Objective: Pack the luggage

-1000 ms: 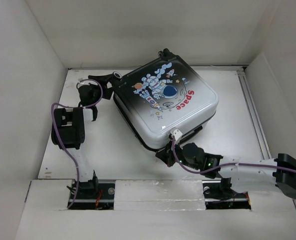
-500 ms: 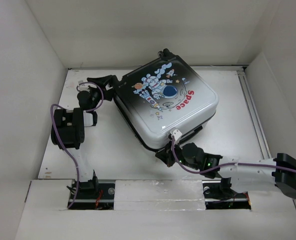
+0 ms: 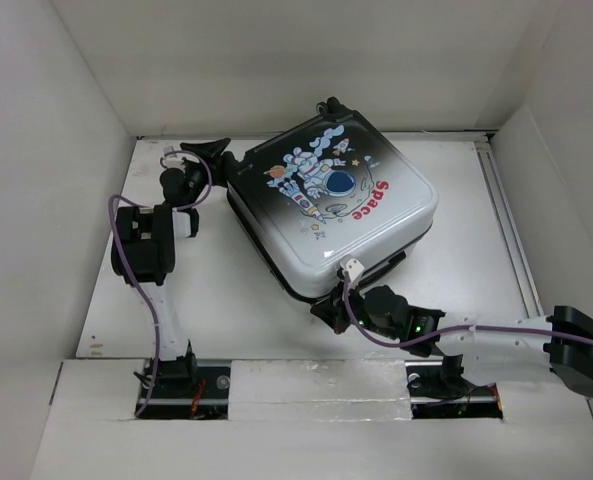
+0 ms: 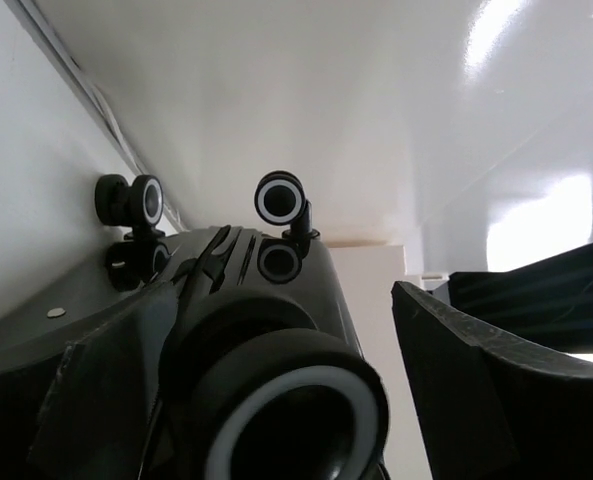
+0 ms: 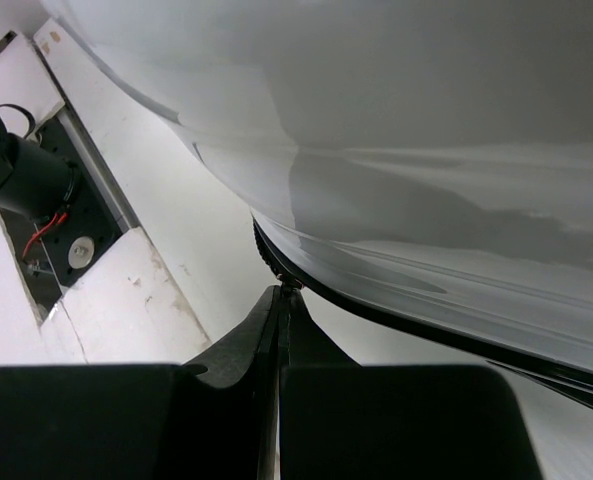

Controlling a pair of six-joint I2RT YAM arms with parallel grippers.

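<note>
Luggage lies flat on the white table, astronaut print up, turned cornerwise. From above the shell looks shut, with a dark seam along its near edge. No shift in it against the frame a second back.

Left arm: changed.
- Its elbow block has drawn in toward the luggage's left side and sits a little farther up the table than before.
- Left gripper is still at the luggage's far-left corner, at the wheeled end; earlier it stood a little lower beside that corner, its fingers about as wide open.
- Left wrist view: fingers spread wide, one black finger on each side of a big black wheel with a pale ring.
- There is a clear gap between the wheel and the right-hand finger. Contact on the other side cannot be told.
- Released, nothing clamped.
- More wheels show farther along the same dark end.

Right arm: no visible change.
- Right gripper sits at the luggage's near corner, low against the seam.
- Right wrist view: the two fingers are pressed flat together and their joined tip meets the dark seam under the white shell.
- Clenched. Whether anything small is pinched at the tip cannot be told.
</note>
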